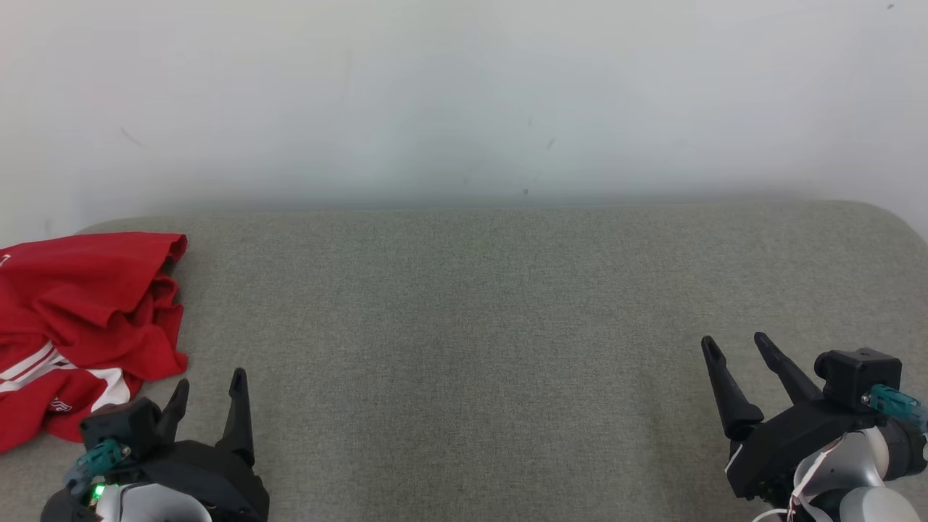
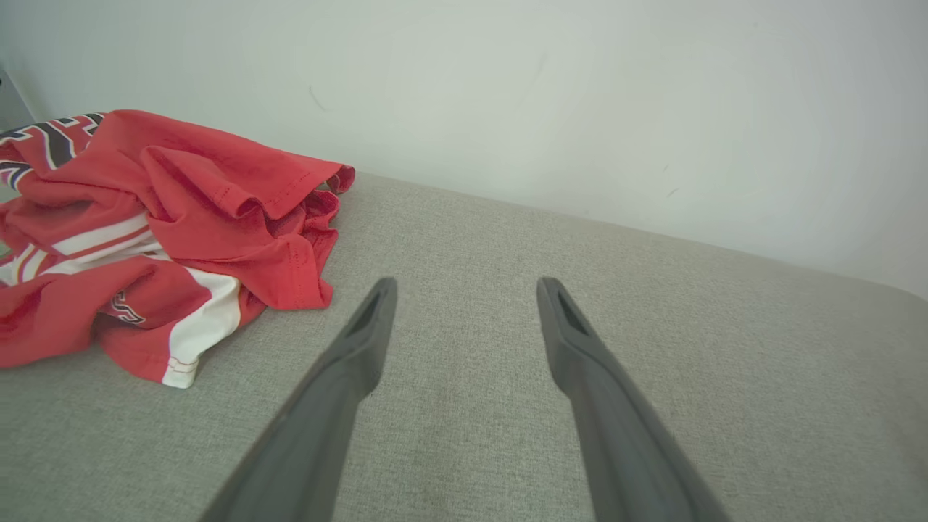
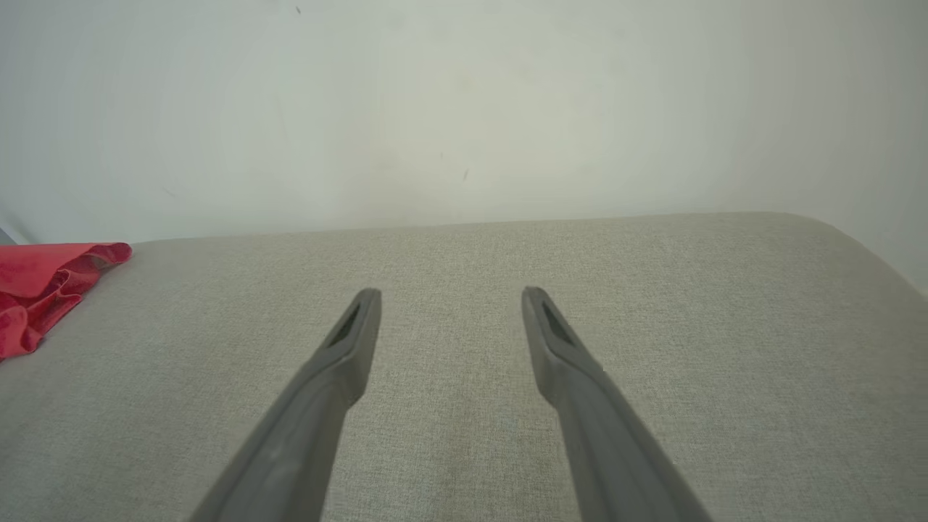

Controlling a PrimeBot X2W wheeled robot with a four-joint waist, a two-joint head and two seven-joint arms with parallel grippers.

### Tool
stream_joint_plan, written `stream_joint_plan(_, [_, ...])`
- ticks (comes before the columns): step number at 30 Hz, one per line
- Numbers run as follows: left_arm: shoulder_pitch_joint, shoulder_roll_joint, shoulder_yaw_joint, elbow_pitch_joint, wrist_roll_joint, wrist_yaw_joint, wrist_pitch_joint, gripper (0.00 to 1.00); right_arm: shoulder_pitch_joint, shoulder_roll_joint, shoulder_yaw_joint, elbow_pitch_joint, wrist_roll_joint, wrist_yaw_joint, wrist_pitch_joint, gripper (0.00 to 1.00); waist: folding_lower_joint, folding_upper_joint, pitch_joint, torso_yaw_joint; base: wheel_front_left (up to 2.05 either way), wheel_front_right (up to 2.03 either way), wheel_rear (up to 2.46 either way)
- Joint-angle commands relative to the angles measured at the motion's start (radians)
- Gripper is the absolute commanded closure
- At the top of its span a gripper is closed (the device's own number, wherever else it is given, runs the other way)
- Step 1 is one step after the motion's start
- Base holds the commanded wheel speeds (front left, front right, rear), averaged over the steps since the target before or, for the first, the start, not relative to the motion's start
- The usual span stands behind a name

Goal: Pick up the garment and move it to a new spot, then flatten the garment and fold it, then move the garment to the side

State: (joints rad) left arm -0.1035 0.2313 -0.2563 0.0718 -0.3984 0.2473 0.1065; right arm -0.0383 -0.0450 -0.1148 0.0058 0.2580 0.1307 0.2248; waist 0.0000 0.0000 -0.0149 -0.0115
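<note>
While the garment lies crumpled at the left edge of the cushion, the left gripper and right gripper stand open and empty, so all 3 steps look undone

Red garment, cut off by the left edge in all three views; printed emblem too small to read; lower hem partly hidden behind the left gripper.

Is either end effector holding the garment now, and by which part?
Nothing is held. The left end effector and right end effector are both open; the garment lies crumpled, ungripped.
</note>
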Motion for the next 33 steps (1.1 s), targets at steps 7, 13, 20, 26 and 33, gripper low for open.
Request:
stream_joint_plan(7, [0.006, 0.024, -0.029, -0.045, 0.077, 0.035, 0.016, 0.0, 0.019, -0.007, -0.015, -0.054, -0.081, 0.0, 0.01, 0.0, 0.0, 0.0, -0.006, 0.001, 0.0, 0.0, 0.0])
stream_joint_plan(13, [0.011, 0.036, -0.043, -0.07, 0.121, 0.056, 0.027, 0.0, 0.031, -0.008, -0.015, -0.077, -0.116, 0.0, 0.017, 0.0, 0.0, 0.0, -0.009, 0.004, 0.0, 0.0, 0.0])
stream_joint_plan(20, [0.023, 0.048, -0.06, -0.101, 0.167, 0.081, 0.031, 0.0, 0.044, -0.008, -0.016, -0.101, -0.166, 0.0, 0.019, 0.0, 0.0, 0.0, -0.011, 0.009, 0.0, 0.0, 0.0])
stream_joint_plan(26, [0.033, 0.058, -0.079, -0.119, 0.199, 0.096, 0.04, 0.0, 0.053, -0.008, -0.016, -0.117, -0.212, 0.0, 0.022, 0.0, 0.0, 0.0, -0.014, 0.013, 0.0, 0.0, 0.0])
stream_joint_plan(33, [0.04, 0.065, -0.094, -0.137, 0.224, 0.107, 0.046, 0.0, 0.065, -0.008, -0.01, -0.128, -0.244, 0.0, 0.027, 0.0, 0.0, 0.0, -0.019, 0.017, 0.0, 0.0, 0.0])
